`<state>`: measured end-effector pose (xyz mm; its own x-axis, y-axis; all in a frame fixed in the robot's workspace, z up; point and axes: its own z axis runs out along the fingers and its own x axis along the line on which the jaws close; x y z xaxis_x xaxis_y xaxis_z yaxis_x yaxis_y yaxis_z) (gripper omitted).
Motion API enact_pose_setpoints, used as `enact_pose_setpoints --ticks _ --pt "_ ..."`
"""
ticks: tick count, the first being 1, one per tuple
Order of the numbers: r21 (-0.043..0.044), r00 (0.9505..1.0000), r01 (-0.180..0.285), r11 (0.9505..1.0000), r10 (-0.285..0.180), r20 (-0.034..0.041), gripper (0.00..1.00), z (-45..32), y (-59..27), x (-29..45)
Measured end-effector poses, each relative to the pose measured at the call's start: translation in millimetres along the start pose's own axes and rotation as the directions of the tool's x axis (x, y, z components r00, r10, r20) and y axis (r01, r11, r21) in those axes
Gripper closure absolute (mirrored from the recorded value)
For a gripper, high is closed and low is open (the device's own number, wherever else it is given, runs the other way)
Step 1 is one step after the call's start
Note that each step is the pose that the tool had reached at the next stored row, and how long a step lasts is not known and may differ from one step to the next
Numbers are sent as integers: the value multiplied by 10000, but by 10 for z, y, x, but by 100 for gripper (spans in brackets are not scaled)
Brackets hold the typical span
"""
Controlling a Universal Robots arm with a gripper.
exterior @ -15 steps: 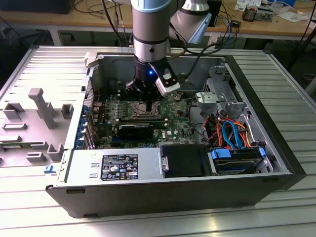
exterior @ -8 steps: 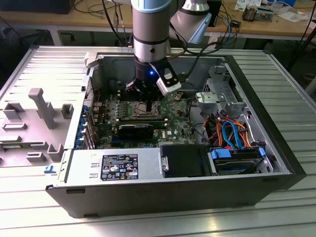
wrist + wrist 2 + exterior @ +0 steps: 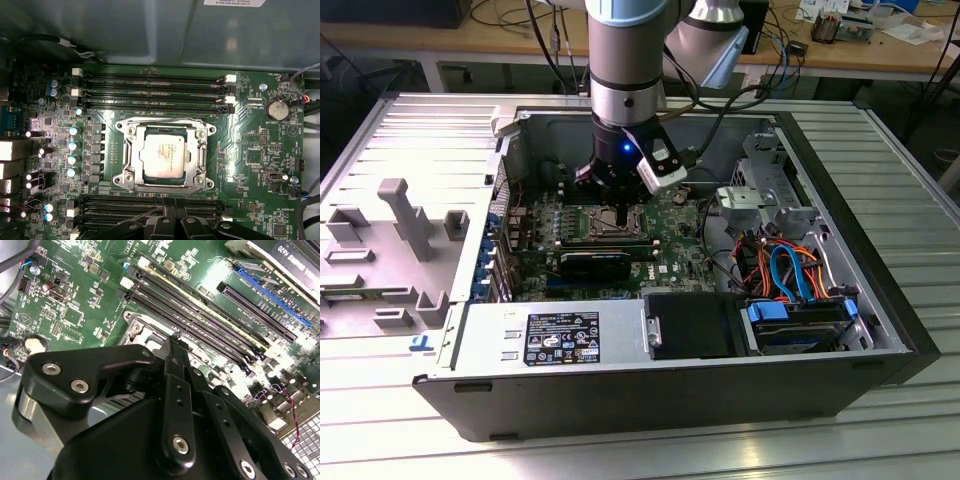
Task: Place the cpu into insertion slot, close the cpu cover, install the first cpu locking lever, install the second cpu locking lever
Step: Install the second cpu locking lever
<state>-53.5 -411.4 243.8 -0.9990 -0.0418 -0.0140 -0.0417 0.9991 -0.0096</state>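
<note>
The black gripper [image 3: 169, 216] hangs low over the green board [image 3: 250, 165], its two thin fingers [image 3: 175, 347] pinched together with nothing between them. Just beyond the tips lies the cpu [image 3: 164, 155], a flat square chip with a dull silver top, sitting in its slot. The cpu cover [image 3: 202, 150], a thin shiny metal frame, seems to lie flat around it. Farther off run long dark memory slots [image 3: 150, 90].

CPU [image 3: 162, 154] seated in socket, cover [image 3: 165, 129] closed flat over it; end effector [image 3: 168, 220] just beside socket on motherboard [image 3: 250, 165].
</note>
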Motion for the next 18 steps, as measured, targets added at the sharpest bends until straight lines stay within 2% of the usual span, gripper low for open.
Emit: enact_pose_setpoints --ticks 18 --pt "-116 10000 -2 9999 2 5 89 0 0 0"
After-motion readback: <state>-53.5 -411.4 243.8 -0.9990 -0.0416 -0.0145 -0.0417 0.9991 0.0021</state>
